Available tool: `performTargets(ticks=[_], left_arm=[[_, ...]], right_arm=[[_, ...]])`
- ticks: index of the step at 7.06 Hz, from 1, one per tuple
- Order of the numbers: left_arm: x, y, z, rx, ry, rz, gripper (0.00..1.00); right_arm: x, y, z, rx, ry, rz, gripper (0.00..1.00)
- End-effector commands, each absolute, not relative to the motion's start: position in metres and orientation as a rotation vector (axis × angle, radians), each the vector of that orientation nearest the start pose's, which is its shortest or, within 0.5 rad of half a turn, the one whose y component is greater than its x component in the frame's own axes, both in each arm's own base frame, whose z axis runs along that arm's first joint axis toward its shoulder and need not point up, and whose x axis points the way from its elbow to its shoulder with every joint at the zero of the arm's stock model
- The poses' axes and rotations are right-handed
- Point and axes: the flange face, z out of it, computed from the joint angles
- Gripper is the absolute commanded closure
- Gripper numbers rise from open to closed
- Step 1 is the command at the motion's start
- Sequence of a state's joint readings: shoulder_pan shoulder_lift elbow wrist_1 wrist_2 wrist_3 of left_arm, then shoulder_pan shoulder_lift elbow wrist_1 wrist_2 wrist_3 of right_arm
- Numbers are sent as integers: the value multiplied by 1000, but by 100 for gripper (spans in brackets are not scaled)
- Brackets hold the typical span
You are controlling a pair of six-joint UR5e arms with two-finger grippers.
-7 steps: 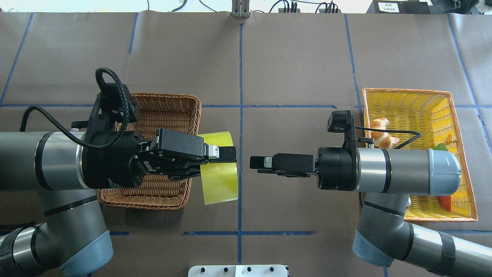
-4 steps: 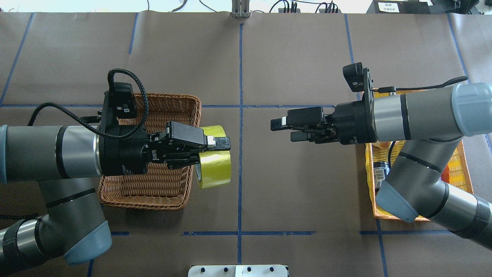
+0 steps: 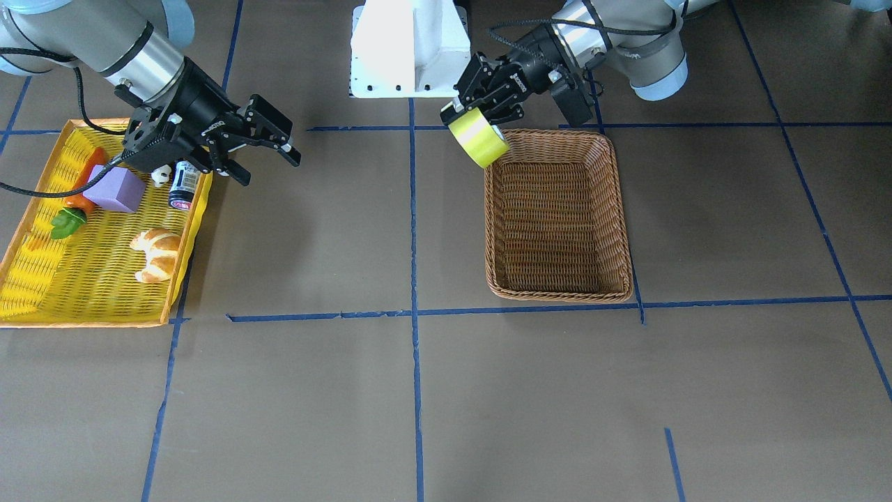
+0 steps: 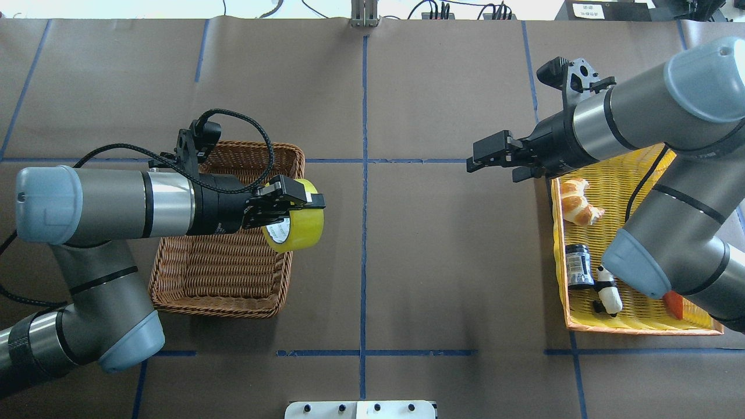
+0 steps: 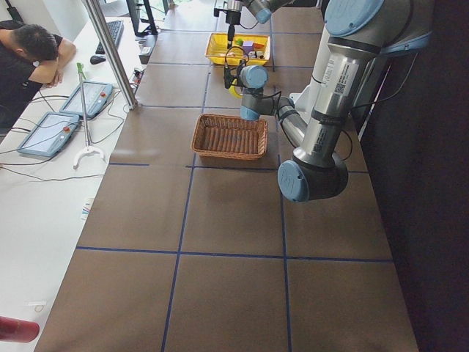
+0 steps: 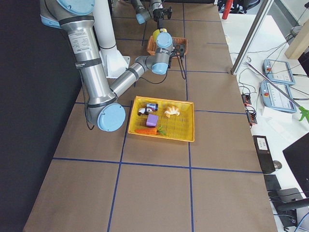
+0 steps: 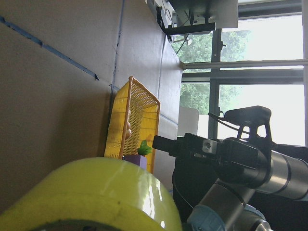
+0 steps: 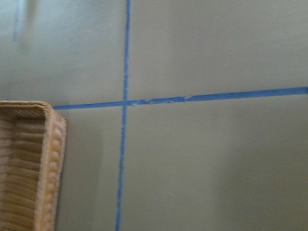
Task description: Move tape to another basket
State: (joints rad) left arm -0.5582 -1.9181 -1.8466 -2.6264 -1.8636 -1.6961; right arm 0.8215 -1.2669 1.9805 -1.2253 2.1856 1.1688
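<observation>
Left pincer (image 4: 298, 210) grips the tape (image 4: 301, 230) above the basket (image 4: 221, 308) rim; yellow basket (image 4: 640, 329) holds croissant (image 4: 575, 201).

Yellow basket (image 6: 186, 126) near, holding croissant (image 6: 170, 111), purple block (image 6: 152, 120), carrot (image 6: 146, 130); tape (image 6: 160, 32) far, by wicker basket (image 6: 150, 49)

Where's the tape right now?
In the overhead view's left half, the tape is held by the left gripper over the brown basket's right-hand rim.

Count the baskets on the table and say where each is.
2. The brown wicker basket lies on the robot's left, beside the left gripper holding the tape. The yellow basket lies on its right, near the right gripper. No more seem hidden.
</observation>
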Motion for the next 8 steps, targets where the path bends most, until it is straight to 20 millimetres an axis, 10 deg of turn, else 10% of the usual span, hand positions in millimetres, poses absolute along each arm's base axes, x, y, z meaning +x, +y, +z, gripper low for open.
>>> performTargets(ticks=[1, 6, 7, 8], left_arm=[[419, -394, 261, 176, 1450, -263, 100], [442, -403, 308, 109, 1052, -243, 100], [443, -403, 317, 94, 947, -209, 74], [446, -406, 327, 129, 890, -114, 1]], right_arm=[[-277, -466, 289, 120, -907, -91, 0], [-123, -473, 399, 172, -712, -378, 0], [-92, -470, 421, 166, -750, -400, 0], [-71, -466, 440, 166, -770, -423, 0]])
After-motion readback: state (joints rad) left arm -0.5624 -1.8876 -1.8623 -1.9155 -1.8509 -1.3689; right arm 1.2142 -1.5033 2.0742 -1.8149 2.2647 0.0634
